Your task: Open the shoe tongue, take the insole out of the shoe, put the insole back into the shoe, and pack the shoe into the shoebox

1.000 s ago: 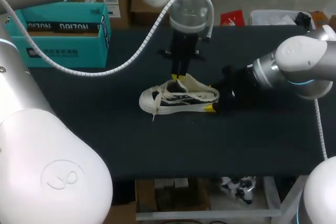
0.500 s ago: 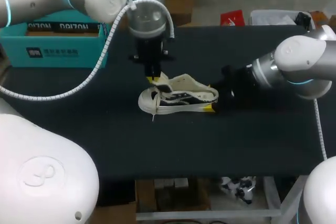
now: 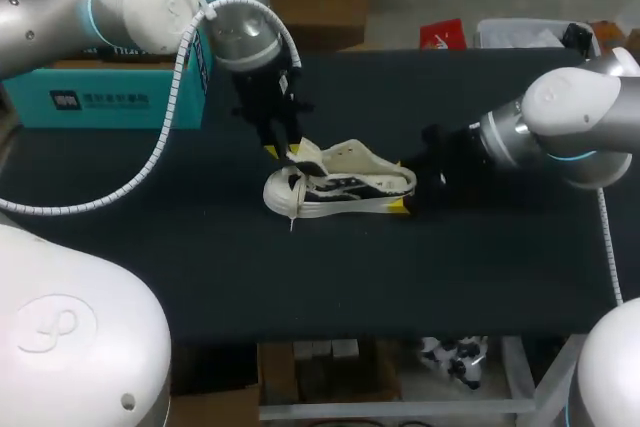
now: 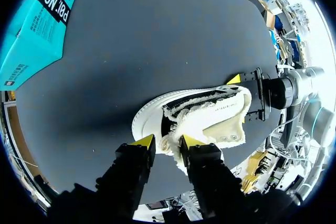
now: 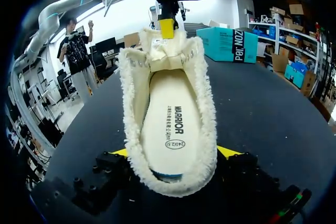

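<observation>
A white low shoe with black stripes stands on the black table, toe to the left. Its tongue is pulled toward the toe, and the cream insole lies bare inside. My left gripper hangs over the laces; in its wrist view the left gripper is open with the tongue's fuzzy edge between the tips. My right gripper clasps the heel from both sides, and both yellow tips of the right gripper show. The teal shoebox sits at the back left.
The left arm's white cable loops over the table's left part beside the shoebox. The dark tabletop stretches bare in front of the shoe to the near edge.
My left arm has swung left from above the shoe's middle to over the laces, drawing the tongue forward, and its fingers have parted. The shoe and the right arm have stayed put.
</observation>
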{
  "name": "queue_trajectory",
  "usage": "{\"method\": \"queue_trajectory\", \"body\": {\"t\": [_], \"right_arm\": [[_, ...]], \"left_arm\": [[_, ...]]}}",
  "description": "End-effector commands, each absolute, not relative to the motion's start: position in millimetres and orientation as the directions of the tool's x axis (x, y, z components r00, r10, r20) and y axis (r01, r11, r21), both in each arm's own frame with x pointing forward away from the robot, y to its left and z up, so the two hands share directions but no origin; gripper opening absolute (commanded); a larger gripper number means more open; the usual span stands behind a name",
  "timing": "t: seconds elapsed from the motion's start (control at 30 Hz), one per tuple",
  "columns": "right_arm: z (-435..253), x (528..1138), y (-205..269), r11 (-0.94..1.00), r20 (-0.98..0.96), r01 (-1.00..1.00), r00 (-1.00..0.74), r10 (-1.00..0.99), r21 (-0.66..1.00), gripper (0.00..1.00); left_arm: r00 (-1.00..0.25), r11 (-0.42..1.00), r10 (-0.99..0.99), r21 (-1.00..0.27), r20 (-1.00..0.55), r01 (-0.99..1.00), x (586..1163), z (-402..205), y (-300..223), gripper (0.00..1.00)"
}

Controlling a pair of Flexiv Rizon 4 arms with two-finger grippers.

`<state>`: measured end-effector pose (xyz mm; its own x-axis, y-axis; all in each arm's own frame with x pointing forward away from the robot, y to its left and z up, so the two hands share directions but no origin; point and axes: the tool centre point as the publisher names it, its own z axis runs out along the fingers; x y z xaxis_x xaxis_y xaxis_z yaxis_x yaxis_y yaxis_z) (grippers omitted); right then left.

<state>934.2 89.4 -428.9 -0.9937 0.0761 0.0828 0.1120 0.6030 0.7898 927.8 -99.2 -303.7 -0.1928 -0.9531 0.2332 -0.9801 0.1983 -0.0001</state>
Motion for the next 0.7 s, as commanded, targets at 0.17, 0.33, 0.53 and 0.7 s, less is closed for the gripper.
{"method": "queue_trajectory", "body": {"t": [0.17, 0.33, 0.53, 0.7], "right_arm": [[-437.8, 937.1, 90.5, 0.601, 0.081, 0.111, -0.994, 0.077, 0.791, 0.00], [-437.8, 937.1, 90.5, 0.601, 0.081, 0.111, -0.994, 0.077, 0.791, 0.00], [-437.8, 937.1, 90.5, 0.601, 0.081, 0.111, -0.994, 0.077, 0.791, 0.00], [-437.8, 937.1, 90.5, 0.601, 0.081, 0.111, -0.994, 0.077, 0.791, 0.00]], "left_arm": [[-0.316, 0.294, -0.916, -0.126, 0.246, -0.948, 911.4, -240.3, -94.8, 0.40], [-0.553, 0.530, -0.794, -0.158, 0.251, -0.833, 914.2, -213.2, -114.2, 0.00], [-0.883, 0.953, -0.287, 0.014, 0.371, -0.304, 916.8, -195.8, -144.9, 0.00], [-0.880, 0.952, -0.301, 0.065, 0.367, -0.298, 919.9, -196.8, -157.1, 0.00]]}}
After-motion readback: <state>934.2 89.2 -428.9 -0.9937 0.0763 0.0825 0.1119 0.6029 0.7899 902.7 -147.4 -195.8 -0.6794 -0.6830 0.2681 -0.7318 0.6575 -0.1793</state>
